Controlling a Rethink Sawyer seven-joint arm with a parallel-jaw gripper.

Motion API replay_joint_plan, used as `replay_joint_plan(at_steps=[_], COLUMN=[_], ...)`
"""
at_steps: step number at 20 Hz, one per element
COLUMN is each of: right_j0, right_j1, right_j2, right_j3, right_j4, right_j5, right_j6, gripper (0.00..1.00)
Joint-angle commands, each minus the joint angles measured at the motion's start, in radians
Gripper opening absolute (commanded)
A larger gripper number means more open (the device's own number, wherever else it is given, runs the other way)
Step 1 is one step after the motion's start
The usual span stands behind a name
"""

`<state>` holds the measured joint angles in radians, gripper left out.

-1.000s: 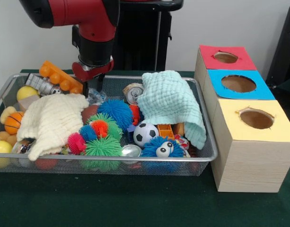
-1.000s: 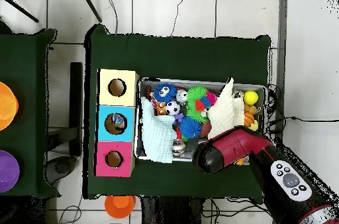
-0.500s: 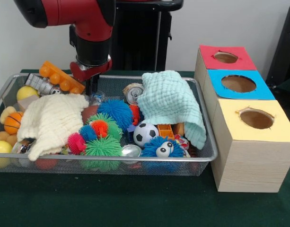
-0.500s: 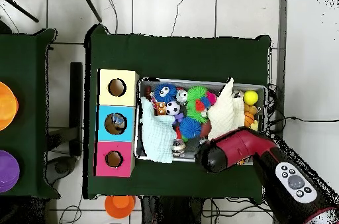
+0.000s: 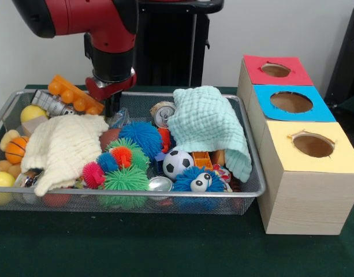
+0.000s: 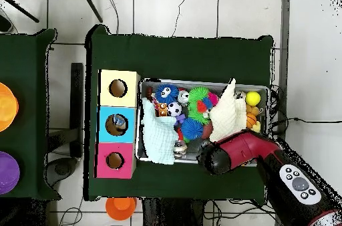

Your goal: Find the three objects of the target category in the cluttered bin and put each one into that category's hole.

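The bin [image 5: 249, 173] is a wire-mesh tray on the green counter [image 5: 165, 254], packed with toys. Inside lie a cream cloth [image 5: 64, 147] at the left and a pale mint cloth [image 5: 208, 124] draped over the right end — between them a blue spiky ball [image 5: 143, 137], a green spiky ball [image 5: 126, 180], a small soccer ball [image 5: 177, 163], a fuzzy blue toy with eyes [image 5: 195, 182] and a can [image 5: 163, 114] lying on its side with its silver top facing out. An orange block [image 5: 73, 95] sits at the far left corner, with yellow and orange balls along the left edge.

The gripper [image 5: 112, 109] hangs over the far rim, just beside the orange block and above a crinkled clear wrapper [image 5: 119, 118]; it is closed.

Beside the bin stand three wooden boxes, each with a round hole — red box [image 5: 276, 70], blue box [image 5: 292, 103], yellow box [image 5: 312, 147].
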<state>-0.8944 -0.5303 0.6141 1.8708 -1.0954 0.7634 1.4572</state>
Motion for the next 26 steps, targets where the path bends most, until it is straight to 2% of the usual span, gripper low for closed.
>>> replay_joint_plan(at_steps=[1,4,9,15,22,26], right_j0=[-0.036,-0.055,-0.131,-0.18,-0.152,-0.156], right_j1=[0.038,-0.02,-0.153,-0.26,-0.236,-0.249], right_j2=[0.056,0.089,0.172,0.262,0.259,0.283], right_j3=[-0.041,0.001,0.117,0.179,0.163,0.18], right_j4=[-0.016,0.031,0.125,0.234,0.207,0.229], right_j5=[-0.055,-0.036,-0.002,0.075,0.076,0.069], right_j6=[-0.276,-0.286,-0.333,-0.364,-0.32,-0.304], gripper=[0.0,0.0,0.0,0.0,0.0,0.0])
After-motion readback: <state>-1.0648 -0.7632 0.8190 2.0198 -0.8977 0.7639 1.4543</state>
